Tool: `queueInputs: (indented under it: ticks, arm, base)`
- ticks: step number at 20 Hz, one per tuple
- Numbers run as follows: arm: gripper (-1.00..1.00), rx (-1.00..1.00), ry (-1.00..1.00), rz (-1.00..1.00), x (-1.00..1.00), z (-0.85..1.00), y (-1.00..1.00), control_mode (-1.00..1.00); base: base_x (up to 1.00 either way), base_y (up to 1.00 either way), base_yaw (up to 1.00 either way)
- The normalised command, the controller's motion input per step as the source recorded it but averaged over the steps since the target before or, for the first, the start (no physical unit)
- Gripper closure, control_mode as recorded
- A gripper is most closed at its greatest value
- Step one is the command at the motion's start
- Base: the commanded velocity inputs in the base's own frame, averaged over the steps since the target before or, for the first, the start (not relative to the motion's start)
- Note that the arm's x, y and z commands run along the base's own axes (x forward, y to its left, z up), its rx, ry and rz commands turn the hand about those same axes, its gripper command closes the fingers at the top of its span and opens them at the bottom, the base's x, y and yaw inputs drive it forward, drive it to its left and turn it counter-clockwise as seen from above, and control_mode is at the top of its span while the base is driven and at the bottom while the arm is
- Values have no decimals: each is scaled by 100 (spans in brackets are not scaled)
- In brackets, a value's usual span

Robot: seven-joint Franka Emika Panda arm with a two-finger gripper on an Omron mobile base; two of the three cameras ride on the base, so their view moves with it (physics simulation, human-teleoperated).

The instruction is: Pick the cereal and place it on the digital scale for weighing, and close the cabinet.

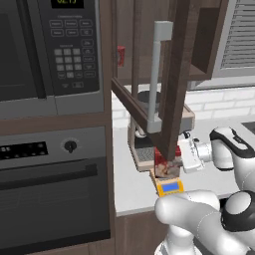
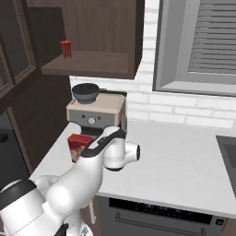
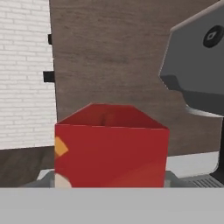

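From the left base camera, the white arm is reaching out low over the counter (image 1: 130,191), its forearm lying almost level and its wrist pointing left toward the cereal (image 1: 163,167). The gripper (image 1: 175,158) is sitting right at the red box, partly hidden behind the open cabinet (image 1: 172,74) door, whose silver bar handle (image 1: 155,74) is hanging in front. The box is standing on the digital scale (image 1: 169,186), whose blue display is facing the robot, just in front of the coffee machine (image 1: 144,144). A small red item (image 1: 121,56) is resting on the cabinet shelf, and the microwave (image 1: 50,50) is filling the upper left. From the right base camera, the arm is bending forward and left, its wrist blocking the hand, with the cereal (image 2: 79,144) peeking out beside it in front of the coffee machine (image 2: 96,110). From the hand camera, the cereal (image 3: 111,146) is looming close and centred, its top edge tilted toward the lens; the fingers are showing at the bottom, one on each side of the box, but I cannot tell whether they are gripping or spread.
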Motion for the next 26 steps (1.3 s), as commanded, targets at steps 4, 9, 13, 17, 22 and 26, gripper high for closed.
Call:
queueInputs:
  ticks: [4,9,13,17,22,26]
  arm:
    - [-100,0,0,0,0,2,-3,-100]
    - [-100,0,0,0,0,4,-13,-100]
    - [-100,0,0,0,-2,11,-31,-100]
    - [-100,0,-1,0,-2,3,-13,-100]
    - [-100,0,0,0,0,0,-18,-100]
    - [-100,1,-7,0,-21,11,-36,-100]
  base:
    - [0,0,0]
    - [0,0,0]
    - [0,0,0]
    - [0,0,0]
    - [0,0,0]
    - [0,0,0]
